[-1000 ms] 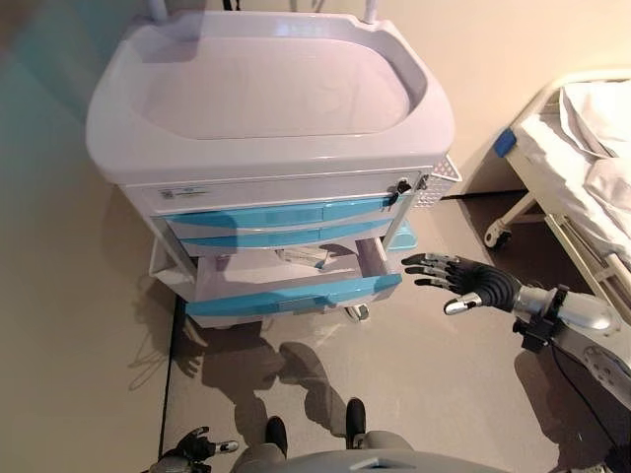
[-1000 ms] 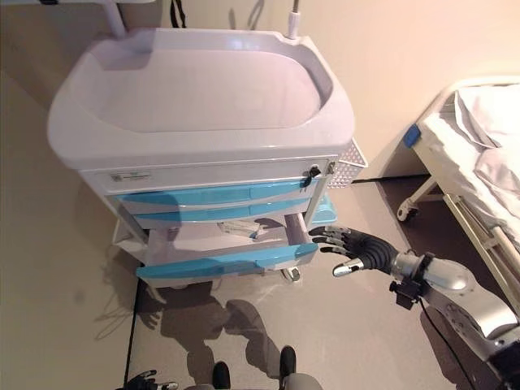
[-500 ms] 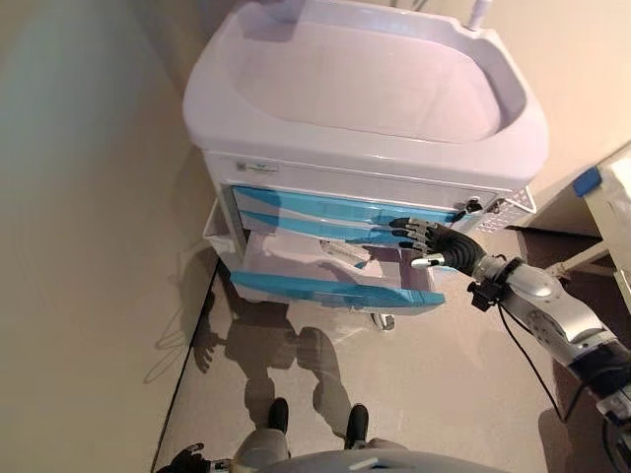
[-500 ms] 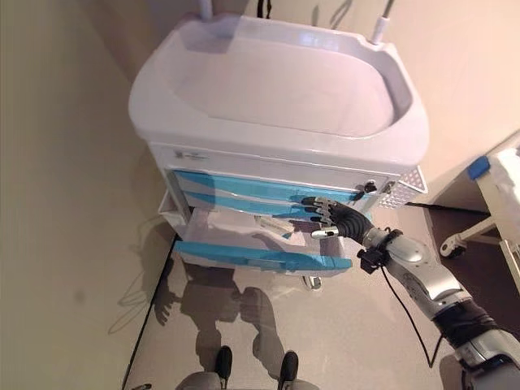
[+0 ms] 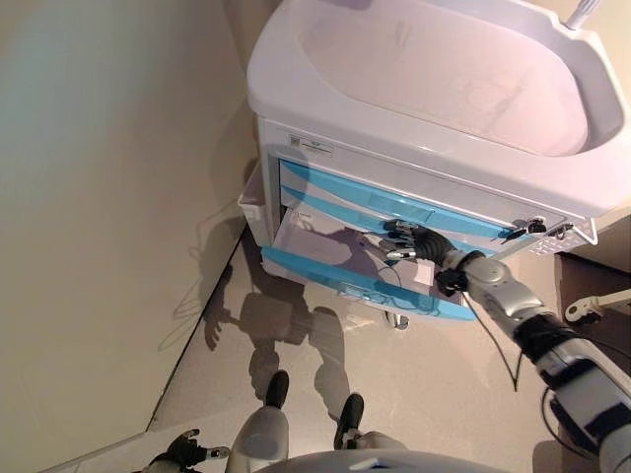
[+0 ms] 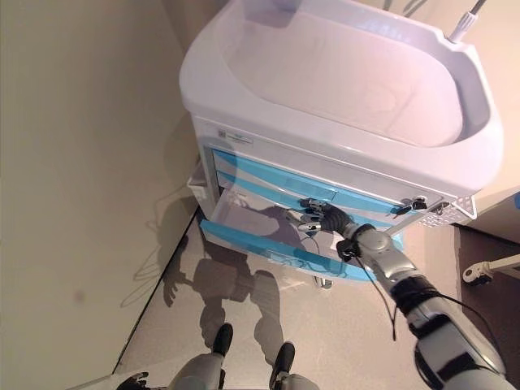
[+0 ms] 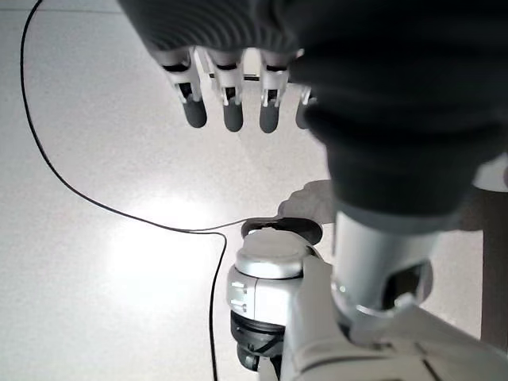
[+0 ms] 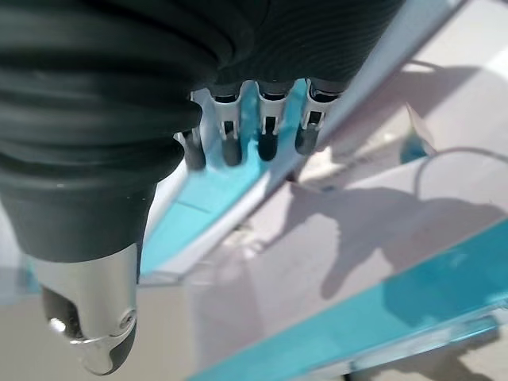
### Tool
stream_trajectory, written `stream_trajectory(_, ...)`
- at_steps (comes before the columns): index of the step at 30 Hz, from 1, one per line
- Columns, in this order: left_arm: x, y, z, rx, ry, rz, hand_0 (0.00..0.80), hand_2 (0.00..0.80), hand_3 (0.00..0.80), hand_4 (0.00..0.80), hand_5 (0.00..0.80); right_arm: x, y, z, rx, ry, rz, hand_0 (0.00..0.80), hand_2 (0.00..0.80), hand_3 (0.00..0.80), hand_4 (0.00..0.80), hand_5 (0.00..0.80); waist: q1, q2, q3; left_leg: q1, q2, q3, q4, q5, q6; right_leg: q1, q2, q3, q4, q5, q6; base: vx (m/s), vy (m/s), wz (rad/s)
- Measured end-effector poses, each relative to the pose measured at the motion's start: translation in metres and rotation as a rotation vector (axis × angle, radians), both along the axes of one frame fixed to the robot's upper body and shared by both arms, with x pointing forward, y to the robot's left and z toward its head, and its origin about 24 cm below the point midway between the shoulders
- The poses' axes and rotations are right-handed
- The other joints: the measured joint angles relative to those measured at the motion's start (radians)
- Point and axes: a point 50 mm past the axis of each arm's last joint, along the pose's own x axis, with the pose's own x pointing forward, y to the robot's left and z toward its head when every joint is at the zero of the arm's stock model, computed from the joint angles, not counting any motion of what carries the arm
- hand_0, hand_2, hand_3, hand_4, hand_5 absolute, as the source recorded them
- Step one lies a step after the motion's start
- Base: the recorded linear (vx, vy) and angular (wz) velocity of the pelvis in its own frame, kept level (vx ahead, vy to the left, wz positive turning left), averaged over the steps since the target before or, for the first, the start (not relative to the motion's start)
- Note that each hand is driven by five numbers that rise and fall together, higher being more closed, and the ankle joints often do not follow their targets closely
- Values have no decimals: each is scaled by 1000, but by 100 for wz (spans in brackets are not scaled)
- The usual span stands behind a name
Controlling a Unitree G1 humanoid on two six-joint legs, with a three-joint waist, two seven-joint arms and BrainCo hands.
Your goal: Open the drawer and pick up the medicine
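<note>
Reaching toward the open drawer (image 5: 335, 258), the right hand (image 5: 414, 239) hangs well above the drawer floor with its fingers (image 8: 266, 141) straight and spread a little, holding nothing. I think it is held flat like this so it can slip under the shut blue drawer (image 5: 394, 202) and come down on the medicine.

The medicine (image 6: 299, 219) looks like a small pale packet lying on the drawer floor, lower than the fingertips. The fingers do not touch it yet. It is not picked up.

The drawer sticks out from the white cart (image 6: 341, 89) toward the robot. Its blue front (image 5: 365, 291) stands up like a low wall between the hand and the floor, so the hand has to lift the packet up and over it. The gap between the drawer floor and the drawer above is thin, but the hand is not in it, so there is room to raise the hand. The drawer's side wall is close to the wrist.

The left side of the drawer is bare, so there is room to slide that way.

The left hand (image 7: 230, 87) hangs well above the floor with its fingers straight, holding nothing.
</note>
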Motion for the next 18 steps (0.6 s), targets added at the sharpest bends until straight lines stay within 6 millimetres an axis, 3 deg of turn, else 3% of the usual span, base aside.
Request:
stream_trajectory(8,19,1,4,10,-53,11,0,0,0,0,0,10,-2,-24,-130,59,-131,0,0,0,0,0,11,11,31,-35,-2,-23,21,-2,-6,-15,0,-18,0,-4,-2,-22,-8,7)
stream_trajectory(18,42,1,10,28,-111,16,0,0,0,0,0,22,-22,-22,-262,43,-312,0,0,0,0,0,12,35,76,-88,-5,-37,50,1,-5,-49,1,-23,4,-3,-3,-33,-2,5)
